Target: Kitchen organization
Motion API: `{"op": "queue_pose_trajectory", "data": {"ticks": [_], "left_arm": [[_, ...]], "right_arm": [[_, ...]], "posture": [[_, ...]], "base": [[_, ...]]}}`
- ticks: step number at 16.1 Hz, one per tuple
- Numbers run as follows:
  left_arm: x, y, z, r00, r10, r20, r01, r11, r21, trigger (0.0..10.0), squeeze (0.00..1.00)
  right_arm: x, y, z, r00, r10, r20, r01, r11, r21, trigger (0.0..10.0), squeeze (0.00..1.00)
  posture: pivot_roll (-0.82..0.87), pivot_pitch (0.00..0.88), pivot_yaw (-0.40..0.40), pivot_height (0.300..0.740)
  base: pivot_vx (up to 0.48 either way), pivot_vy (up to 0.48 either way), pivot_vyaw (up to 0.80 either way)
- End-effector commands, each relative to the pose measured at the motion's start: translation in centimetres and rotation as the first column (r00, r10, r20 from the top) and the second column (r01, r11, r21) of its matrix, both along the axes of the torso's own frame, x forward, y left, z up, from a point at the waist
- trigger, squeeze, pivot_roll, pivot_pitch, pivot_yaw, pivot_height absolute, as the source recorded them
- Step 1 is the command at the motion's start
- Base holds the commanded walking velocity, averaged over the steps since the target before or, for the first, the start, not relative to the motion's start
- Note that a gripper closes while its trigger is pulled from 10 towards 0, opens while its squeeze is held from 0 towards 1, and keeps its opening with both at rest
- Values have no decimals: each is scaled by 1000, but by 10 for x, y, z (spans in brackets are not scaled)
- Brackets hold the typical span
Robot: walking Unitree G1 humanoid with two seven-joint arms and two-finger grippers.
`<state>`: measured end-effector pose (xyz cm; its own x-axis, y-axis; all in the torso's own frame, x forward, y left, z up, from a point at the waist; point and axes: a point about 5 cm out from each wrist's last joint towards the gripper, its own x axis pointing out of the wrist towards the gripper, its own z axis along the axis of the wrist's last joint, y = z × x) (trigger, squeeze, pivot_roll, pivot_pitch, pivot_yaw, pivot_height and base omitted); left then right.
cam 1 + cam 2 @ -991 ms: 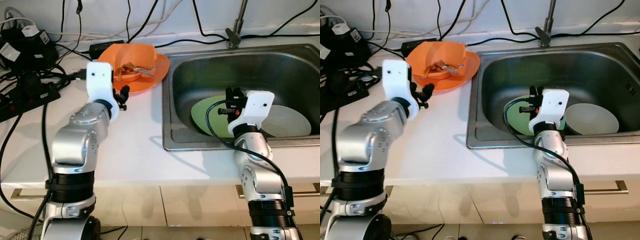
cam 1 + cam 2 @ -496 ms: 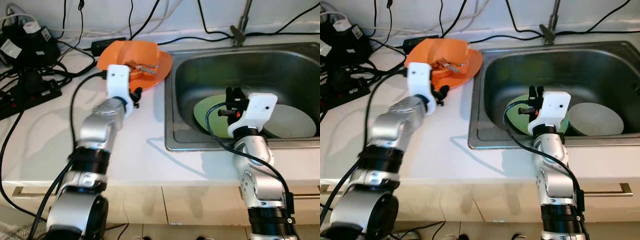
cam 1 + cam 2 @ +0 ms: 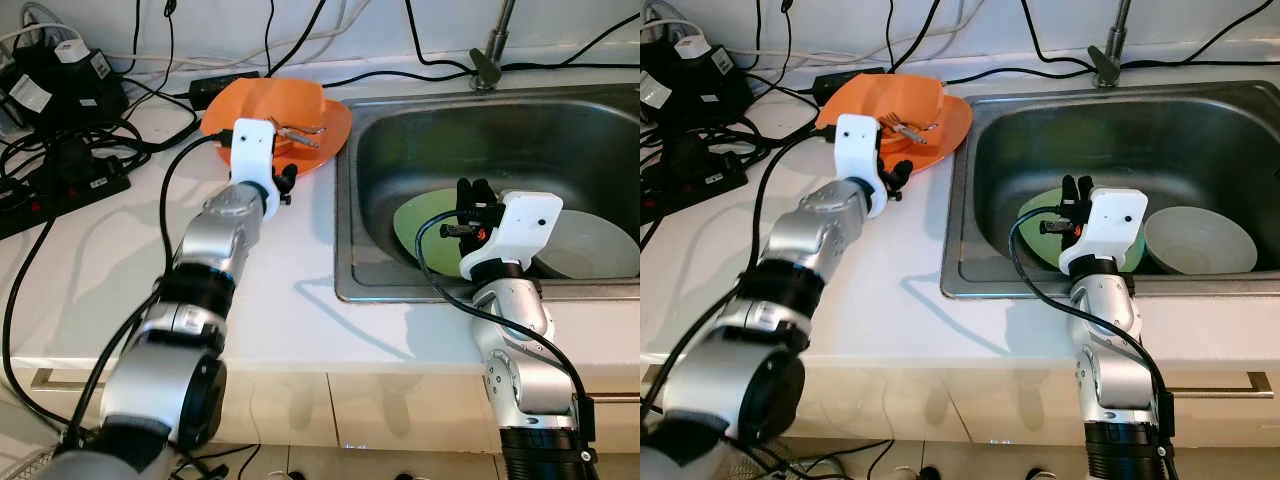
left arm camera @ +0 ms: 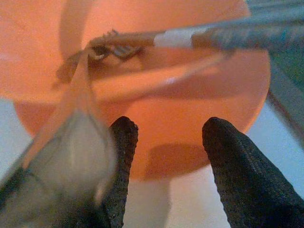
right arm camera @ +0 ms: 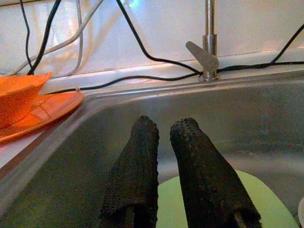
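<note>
Here left gripper (image 4: 166, 142) reaches jaws apart at orange plate (image 4: 199, 118); right gripper (image 5: 164, 142) nearly closed over sink (image 5: 266, 109)

A white worktop (image 3: 120, 250) runs across in front of the robot. A shiny metal sink (image 3: 350, 240) is set into it on the right. An orange plate (image 3: 335, 125) sits on the worktop just beside the sink, at the back, and an orange bowl (image 3: 262, 103) and a fork (image 3: 298, 131) rest on it. On the left lie a black power strip (image 3: 70, 190) and more black plugs and boxes (image 3: 60, 85). Black cables (image 3: 25, 290) trail over the white top, and some run along the back wall.
</note>
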<state>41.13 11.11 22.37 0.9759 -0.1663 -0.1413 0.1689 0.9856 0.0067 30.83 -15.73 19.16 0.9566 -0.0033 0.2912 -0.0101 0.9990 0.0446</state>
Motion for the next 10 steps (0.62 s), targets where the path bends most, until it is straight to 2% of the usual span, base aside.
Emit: {"op": "queue_pose_trajectory", "data": {"ticks": [1, 6, 10], "left_arm": [[2, 4, 2, 1000, 13, 3, -13, 1000, 0, 10000, 0], [10, 5, 15, 999, 37, 19, -36, 998, -52, 10000, 0], [13, 13, 9, 995, 89, -44, -93, 992, -84, 10000, 0]], "right_arm": [[-3, -1, -23, 995, -6, -104, 7, 1000, 8, 10000, 0], [-5, -3, -24, 993, -12, -114, 12, 1000, 3, 10000, 0], [-5, 0, -23, 993, -1, -118, 1, 1000, 3, 10000, 0]], "posture": [[-38, 171, 159, 740], [-46, 173, 157, 740], [-38, 183, 152, 740]], "base": [[0, 0, 0], [0, 0, 0], [0, 0, 0]]}}
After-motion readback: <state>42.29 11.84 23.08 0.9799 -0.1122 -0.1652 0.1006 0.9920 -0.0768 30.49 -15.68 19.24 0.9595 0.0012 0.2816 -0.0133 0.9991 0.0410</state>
